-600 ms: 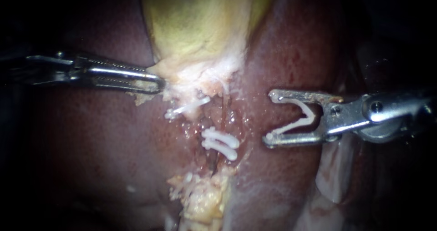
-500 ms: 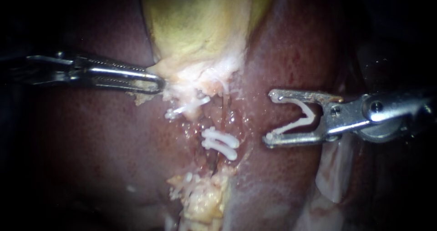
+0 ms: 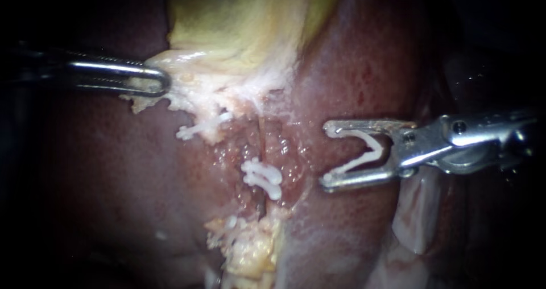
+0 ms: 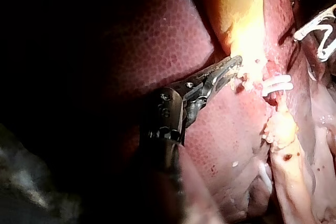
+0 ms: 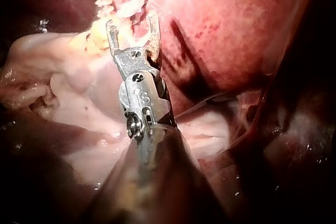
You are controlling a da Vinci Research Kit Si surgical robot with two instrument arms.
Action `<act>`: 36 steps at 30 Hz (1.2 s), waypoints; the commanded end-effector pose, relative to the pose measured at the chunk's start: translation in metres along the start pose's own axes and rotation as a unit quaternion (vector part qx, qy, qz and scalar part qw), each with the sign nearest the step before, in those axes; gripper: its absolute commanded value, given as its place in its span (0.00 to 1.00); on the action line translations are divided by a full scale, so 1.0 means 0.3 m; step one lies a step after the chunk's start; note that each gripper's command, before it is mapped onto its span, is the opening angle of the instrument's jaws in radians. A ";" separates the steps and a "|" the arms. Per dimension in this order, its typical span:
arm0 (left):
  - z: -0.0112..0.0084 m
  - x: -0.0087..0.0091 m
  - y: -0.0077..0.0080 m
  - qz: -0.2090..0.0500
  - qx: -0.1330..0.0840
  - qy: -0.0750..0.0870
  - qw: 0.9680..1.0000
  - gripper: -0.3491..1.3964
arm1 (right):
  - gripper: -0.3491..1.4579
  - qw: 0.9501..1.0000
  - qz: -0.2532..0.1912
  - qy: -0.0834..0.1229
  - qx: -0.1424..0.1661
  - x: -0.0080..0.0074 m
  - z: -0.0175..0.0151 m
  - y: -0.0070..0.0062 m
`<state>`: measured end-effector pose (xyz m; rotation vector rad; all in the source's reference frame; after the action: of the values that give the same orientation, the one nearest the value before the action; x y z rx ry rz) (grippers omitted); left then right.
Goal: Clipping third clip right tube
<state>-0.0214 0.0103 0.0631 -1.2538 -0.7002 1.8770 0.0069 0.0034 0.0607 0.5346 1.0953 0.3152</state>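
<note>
My left instrument (image 3: 156, 83) comes in from the left, its jaws shut on the pale tissue at the base of the yellow-green gallbladder (image 3: 239, 21). In the left wrist view those jaws (image 4: 232, 67) bite the same pale edge. The right tube (image 3: 260, 134) runs down the middle as a thin strand, with two white clips (image 3: 261, 176) across it. A third white clip (image 3: 196, 129) sits further left, below the held tissue. My right instrument (image 3: 328, 155) stands to the right of the tube, apart from it. Its jaws are spread wide around an open white clip (image 3: 367, 152).
Dark red liver (image 3: 114, 198) surrounds the field. Yellow fatty tissue (image 3: 250, 249) lies below the clips. Pale membrane (image 3: 415, 215) hangs under the right instrument's shaft. In the right wrist view the forked jaws (image 5: 133, 24) point at the frayed pale tissue (image 5: 126, 1).
My left instrument has pulled the gallbladder's base up and to the left, stretching the tissue and drawing the clips leftward. My right instrument has edged slightly left and down with its clip.
</note>
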 end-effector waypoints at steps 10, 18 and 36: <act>0.0000 -0.0001 -0.0001 0.001 0.001 0.000 1.000 0.00 | 0.47 0.997 0.069 0.018 0.034 -0.0124 0.020 0.0117; 0.0000 -0.0001 -0.0001 0.001 0.001 0.000 1.000 0.00 | 0.47 0.992 0.109 0.059 0.033 -0.0134 0.033 0.0223; 0.0001 -0.0001 -0.0001 0.001 0.001 0.000 1.000 0.00 | 0.46 0.969 0.175 0.165 0.062 -0.0062 0.041 0.0221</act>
<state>-0.0214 0.0103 0.0632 -1.2536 -0.6983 1.8793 0.0171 0.0049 0.0698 0.8180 1.3523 0.6609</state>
